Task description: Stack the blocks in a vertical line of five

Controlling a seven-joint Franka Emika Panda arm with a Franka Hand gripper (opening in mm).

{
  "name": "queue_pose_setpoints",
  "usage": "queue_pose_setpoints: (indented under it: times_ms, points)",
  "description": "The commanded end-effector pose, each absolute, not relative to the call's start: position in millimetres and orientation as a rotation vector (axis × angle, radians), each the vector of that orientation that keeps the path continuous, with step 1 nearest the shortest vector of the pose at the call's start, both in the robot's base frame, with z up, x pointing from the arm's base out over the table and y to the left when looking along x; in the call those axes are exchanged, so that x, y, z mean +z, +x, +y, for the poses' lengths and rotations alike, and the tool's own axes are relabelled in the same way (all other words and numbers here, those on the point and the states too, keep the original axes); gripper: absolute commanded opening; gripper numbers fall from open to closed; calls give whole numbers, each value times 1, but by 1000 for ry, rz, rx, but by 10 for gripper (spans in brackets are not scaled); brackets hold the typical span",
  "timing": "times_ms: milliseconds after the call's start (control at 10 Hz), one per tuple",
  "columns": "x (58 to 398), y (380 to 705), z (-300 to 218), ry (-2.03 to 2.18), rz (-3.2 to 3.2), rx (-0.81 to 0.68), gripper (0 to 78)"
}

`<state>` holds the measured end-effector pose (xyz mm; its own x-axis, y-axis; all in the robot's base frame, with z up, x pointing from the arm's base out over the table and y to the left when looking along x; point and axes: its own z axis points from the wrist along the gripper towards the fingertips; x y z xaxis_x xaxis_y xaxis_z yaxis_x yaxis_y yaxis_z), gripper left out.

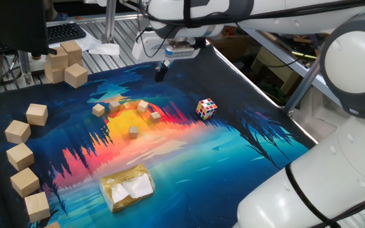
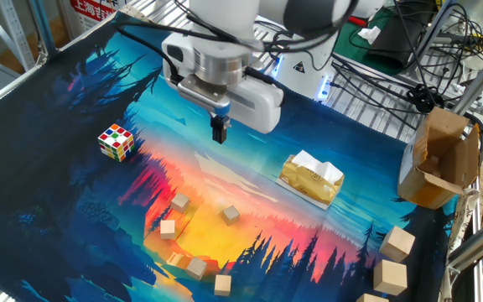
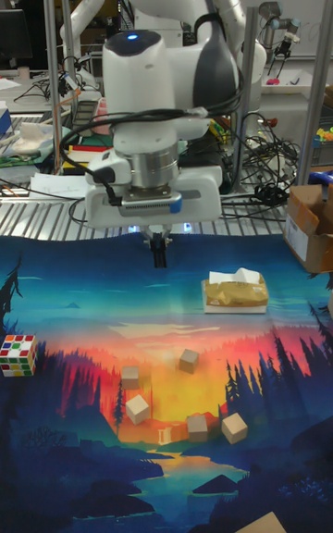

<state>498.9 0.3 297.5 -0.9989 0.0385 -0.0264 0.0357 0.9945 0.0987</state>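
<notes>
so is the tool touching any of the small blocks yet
Apart. The tall fixed view shows the tool hanging shut above the mat, with open mat between it and the nearest small block.

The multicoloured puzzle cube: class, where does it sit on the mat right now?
In the tall fixed view the puzzle cube rests on the mat at the picture's left edge, apart from the small blocks clustered on the orange sunset patch to its right.

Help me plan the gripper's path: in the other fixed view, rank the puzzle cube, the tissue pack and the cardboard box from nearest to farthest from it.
From the gripper:
1. Tissue pack, toward the right.
2. Puzzle cube, left; close to call with the tissue pack.
3. Cardboard box, far right edge.
</notes>
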Motion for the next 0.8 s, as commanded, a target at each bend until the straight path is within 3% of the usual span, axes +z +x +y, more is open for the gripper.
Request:
queue_pose_setpoints:
  times_ms: [100, 800]
  points:
    - [299, 499, 0, 67, 3105, 157, 0]
    - [274, 518, -3, 49, 3098, 150, 0]
